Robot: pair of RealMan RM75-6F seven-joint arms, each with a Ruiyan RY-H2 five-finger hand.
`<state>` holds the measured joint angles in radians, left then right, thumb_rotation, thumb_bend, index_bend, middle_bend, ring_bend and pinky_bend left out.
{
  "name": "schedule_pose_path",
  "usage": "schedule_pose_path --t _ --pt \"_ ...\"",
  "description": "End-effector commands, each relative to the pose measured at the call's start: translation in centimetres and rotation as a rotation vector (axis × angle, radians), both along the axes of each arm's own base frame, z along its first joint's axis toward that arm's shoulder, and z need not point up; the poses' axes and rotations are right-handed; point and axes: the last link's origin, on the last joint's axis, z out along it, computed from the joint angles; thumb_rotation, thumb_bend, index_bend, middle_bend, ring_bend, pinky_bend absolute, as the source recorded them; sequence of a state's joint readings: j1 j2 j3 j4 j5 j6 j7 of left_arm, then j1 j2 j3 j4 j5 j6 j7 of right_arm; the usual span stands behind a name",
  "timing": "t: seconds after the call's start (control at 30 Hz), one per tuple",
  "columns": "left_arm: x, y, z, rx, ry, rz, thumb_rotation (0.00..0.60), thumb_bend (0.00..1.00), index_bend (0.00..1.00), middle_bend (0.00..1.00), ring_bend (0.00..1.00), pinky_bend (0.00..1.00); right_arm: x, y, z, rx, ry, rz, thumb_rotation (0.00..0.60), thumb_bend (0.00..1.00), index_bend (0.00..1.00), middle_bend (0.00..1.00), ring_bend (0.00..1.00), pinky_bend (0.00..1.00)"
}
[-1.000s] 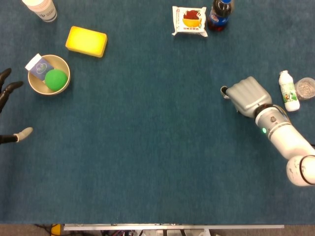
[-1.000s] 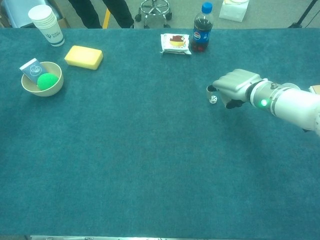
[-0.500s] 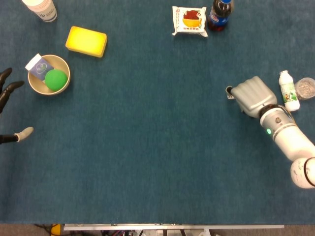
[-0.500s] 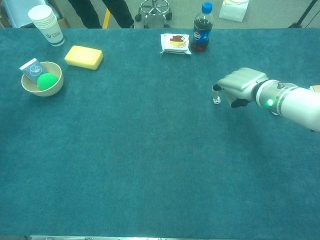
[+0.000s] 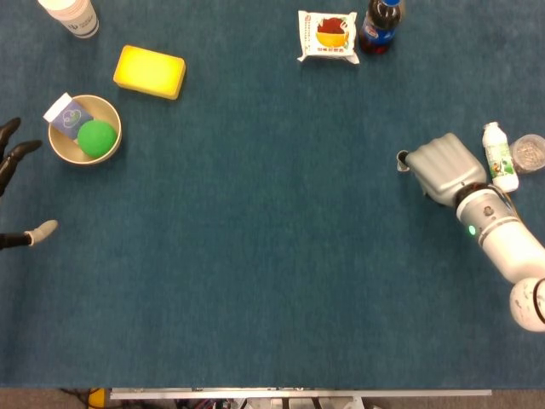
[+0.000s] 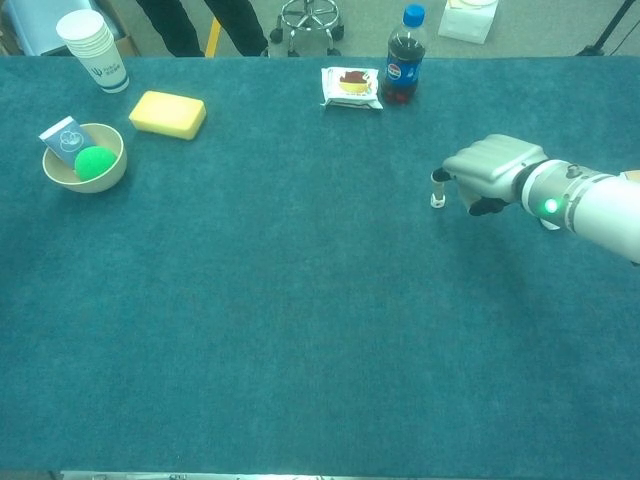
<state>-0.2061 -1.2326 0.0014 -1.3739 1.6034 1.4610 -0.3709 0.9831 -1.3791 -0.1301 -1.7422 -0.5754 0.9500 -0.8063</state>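
Right robot hand (image 6: 492, 170) has dragged the small white piece (image 6: 437, 200) rightward across the desk (image 6: 300, 300), fingers curled, fingertip touching it, bottle (image 5: 499, 157) nearby; left robot hand (image 5: 13, 192) idle, spread.

A blue-carpeted table (image 5: 255, 256) carries a sponge (image 5: 150, 72), bowl (image 5: 61, 153), snack packet (image 5: 328, 36), cola bottle (image 5: 379, 25) and small white bottle (image 5: 499, 157).

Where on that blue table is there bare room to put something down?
The wide middle is bare, between the bowl and the right hand. It is crowded by the yellow sponge at far left, and by the small bottle beside the right hand.
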Motion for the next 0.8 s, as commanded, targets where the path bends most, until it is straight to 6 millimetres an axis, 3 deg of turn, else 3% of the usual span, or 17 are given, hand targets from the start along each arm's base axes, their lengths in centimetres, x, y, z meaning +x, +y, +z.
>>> schedule_pose_path --t 0.03,0.8 --pt "-0.01 -0.02 -0.01 0.000 0.000 0.000 0.600 0.00 0.15 0.00 0.00 0.04 -0.01 0.14 0.13 -0.002 -0.004 0.002 0.600 1.00 0.32 1.00 1.00 1.00" --pt "-0.06 -0.05 -0.10 -0.003 0.000 0.002 0.600 0.00 0.15 0.01 0.00 0.04 -0.61 0.36 -0.27 0.012 -0.012 -0.011 0.600 1.00 0.33 1.00 1.00 1.00"
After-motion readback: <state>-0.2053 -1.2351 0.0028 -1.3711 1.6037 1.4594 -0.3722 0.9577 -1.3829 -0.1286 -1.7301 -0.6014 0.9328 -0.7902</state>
